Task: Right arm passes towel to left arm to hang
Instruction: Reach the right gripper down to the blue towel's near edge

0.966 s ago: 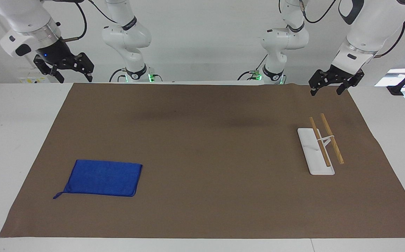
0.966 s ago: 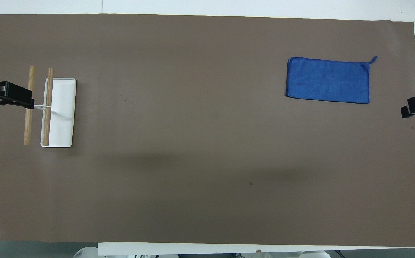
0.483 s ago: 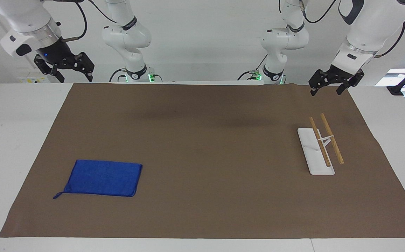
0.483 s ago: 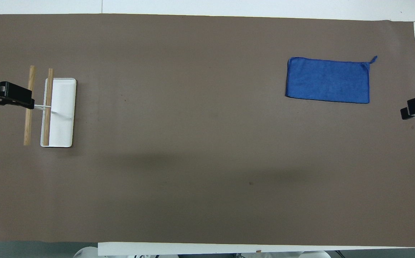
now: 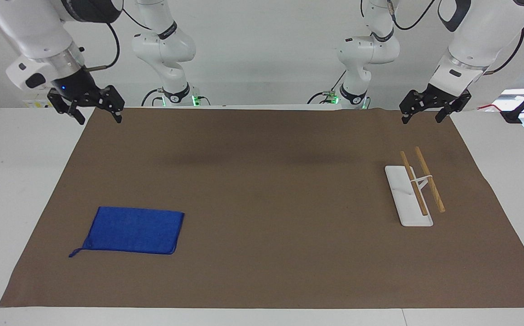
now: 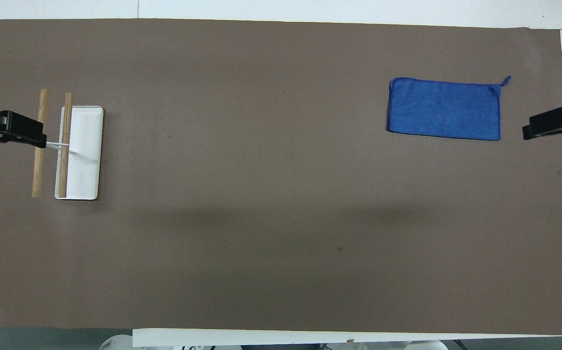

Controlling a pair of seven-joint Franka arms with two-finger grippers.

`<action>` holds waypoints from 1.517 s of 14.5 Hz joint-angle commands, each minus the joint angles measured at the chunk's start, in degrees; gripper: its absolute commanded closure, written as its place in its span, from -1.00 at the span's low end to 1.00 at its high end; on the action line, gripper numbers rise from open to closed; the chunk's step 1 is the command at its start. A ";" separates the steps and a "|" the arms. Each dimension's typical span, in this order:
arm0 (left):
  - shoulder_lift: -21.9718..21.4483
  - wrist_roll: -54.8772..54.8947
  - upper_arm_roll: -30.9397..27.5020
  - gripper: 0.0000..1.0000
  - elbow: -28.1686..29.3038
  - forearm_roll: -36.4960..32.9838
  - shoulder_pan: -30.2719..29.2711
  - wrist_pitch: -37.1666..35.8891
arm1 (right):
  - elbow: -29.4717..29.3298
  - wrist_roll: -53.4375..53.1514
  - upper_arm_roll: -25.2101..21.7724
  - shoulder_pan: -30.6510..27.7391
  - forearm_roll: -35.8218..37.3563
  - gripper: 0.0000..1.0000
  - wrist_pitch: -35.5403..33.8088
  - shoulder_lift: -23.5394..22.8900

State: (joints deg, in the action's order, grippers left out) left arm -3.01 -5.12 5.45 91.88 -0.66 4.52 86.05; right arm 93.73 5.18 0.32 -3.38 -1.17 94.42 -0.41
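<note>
Since a second ago, only the right arm (image 5: 40, 40) has been moving: its tool (image 5: 95, 111), fingers spread wide and gripping nothing, is now hanging lower over the brown mat's (image 5: 262, 203) side edge at the right arm's end of the table (image 5: 17, 181). Meanwhile the left arm (image 5: 474, 40) is waiting, its empty tool (image 5: 420, 115) likewise gaping above the mat's edge. At about five o'clock of the right tool in the facing view, the towel (image 5: 134, 230) is lying flat, farther from the robots. Toward the left arm's end, the rack (image 5: 413, 192) is standing untouched.
</note>
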 commanded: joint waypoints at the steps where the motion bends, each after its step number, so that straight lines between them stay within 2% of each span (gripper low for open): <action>1: -0.77 -0.24 -0.08 -1.00 0.84 0.14 -0.13 0.96 | 1.72 -0.17 0.29 0.22 -0.06 -1.00 9.43 -7.90; 3: -0.68 -0.24 -0.08 -1.00 0.84 0.14 -0.13 0.96 | 1.72 -0.17 0.21 -0.39 -0.06 -1.00 15.67 -13.88; 6: -0.68 -0.24 -0.08 -1.00 0.84 0.14 -0.13 0.96 | 2.59 -0.17 0.21 -1.36 1.78 -1.00 23.24 -19.87; 10: -0.77 -0.24 -0.08 -1.00 0.93 0.14 -0.13 0.96 | 12.16 -0.17 0.21 -2.94 1.87 -0.95 36.68 -21.73; 17: -0.77 -0.24 -0.08 -1.00 0.84 0.14 -0.13 0.96 | 12.44 -0.25 0.21 -2.24 1.96 -0.62 39.42 -24.46; 22: -0.59 -0.33 -0.08 -1.00 0.75 -0.13 -0.22 1.94 | 12.87 0.62 0.21 -1.71 2.05 -0.61 39.78 -24.63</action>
State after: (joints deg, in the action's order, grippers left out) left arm -3.01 -5.12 5.44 91.89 -0.66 4.52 87.12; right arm 105.68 5.11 0.25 -4.42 0.06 132.77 -24.91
